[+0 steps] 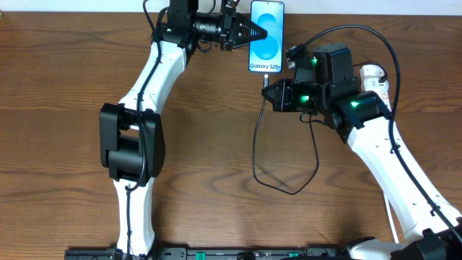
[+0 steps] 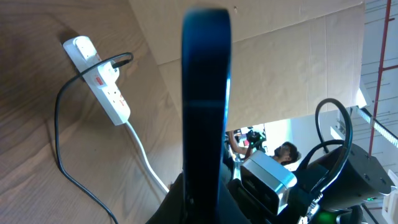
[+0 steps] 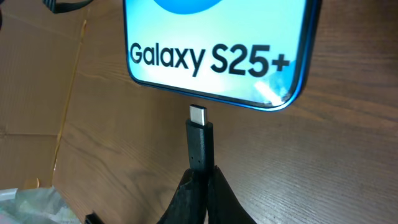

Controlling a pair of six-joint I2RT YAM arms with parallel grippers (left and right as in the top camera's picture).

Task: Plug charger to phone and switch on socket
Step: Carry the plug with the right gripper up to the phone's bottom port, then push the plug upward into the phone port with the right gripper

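Note:
The phone (image 1: 266, 36) is held up in the air near the table's far edge with its blue screen up and "Galaxy S25+" at its foot. My left gripper (image 1: 258, 32) is shut on its left edge; in the left wrist view the phone (image 2: 205, 93) shows edge-on between the fingers (image 2: 202, 208). My right gripper (image 1: 268, 92) is shut on the charger plug (image 3: 199, 134). The plug's metal tip points at the phone's foot (image 3: 217, 56), a small gap below it. The black charger cable (image 1: 254, 159) loops toward me. The white socket (image 2: 99, 78) lies at the far right, partly hidden under my right arm (image 1: 375, 76).
The socket's thick white cord (image 2: 146, 155) runs off from its end. The black cable (image 2: 59, 124) curves past the socket. Cardboard sheets (image 2: 280, 62) stand at the table's sides. My right arm (image 2: 336, 180) is close beside the phone.

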